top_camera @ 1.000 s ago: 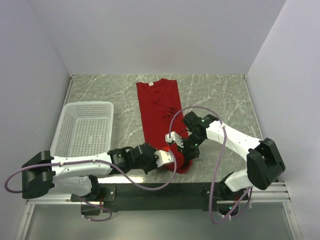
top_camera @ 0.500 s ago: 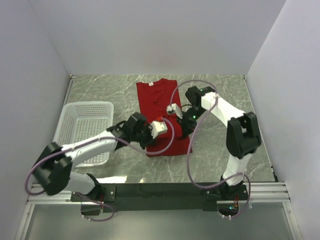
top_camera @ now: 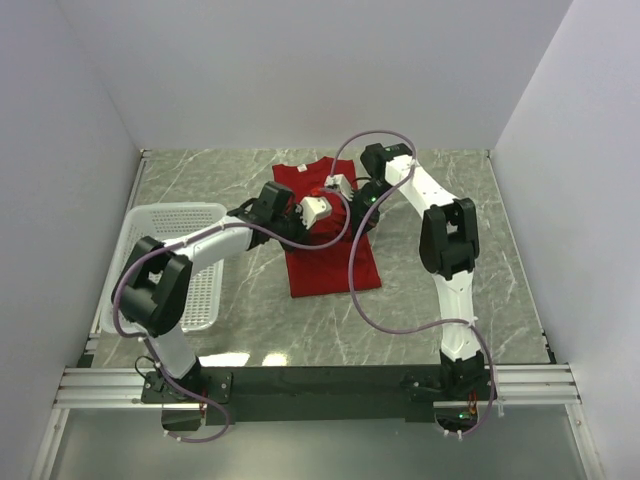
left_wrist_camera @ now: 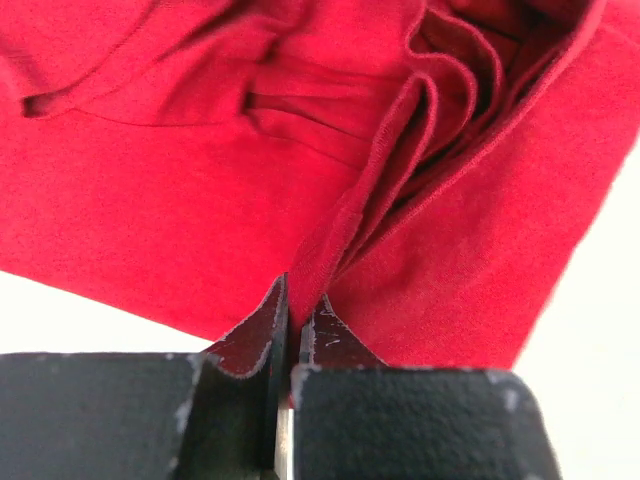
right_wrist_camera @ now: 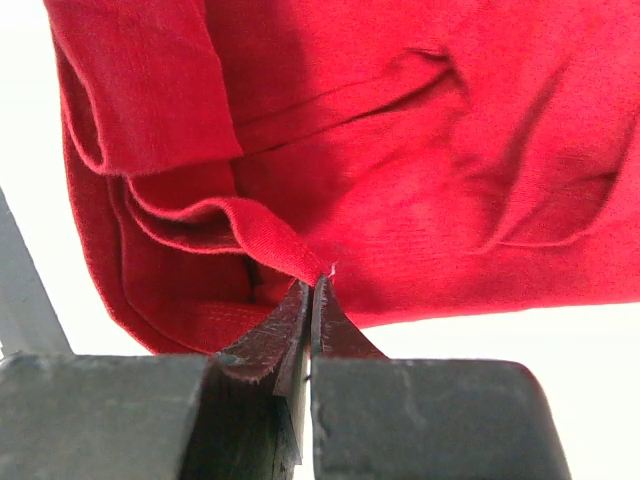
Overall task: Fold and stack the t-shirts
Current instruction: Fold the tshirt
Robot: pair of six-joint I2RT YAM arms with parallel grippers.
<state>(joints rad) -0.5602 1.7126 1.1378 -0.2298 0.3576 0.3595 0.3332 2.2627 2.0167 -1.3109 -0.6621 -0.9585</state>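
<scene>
The deep-red t-shirt point(top_camera: 335, 265) lies in the middle of the table, doubled over on itself, its collar end at the far side. My left gripper point(top_camera: 322, 212) hovers over the shirt's far part and is shut on a folded hem edge; the left wrist view shows the red cloth point(left_wrist_camera: 200, 190) pinched between the jaws of that gripper point(left_wrist_camera: 298, 300). Just right of it, my right gripper point(top_camera: 352, 195) is shut on another bunched edge, with the cloth point(right_wrist_camera: 400, 150) pinched at the tips of the gripper point(right_wrist_camera: 312, 285).
A white mesh basket point(top_camera: 175, 208) stands at the left, with the left arm's forearm reaching across its far right corner. Purple cables loop above both arms. White walls close the table on three sides.
Both grippers have carried the shirt's near hem away from the bases toward the collar end, folding the shirt over itself. The arms now stretch far out.
</scene>
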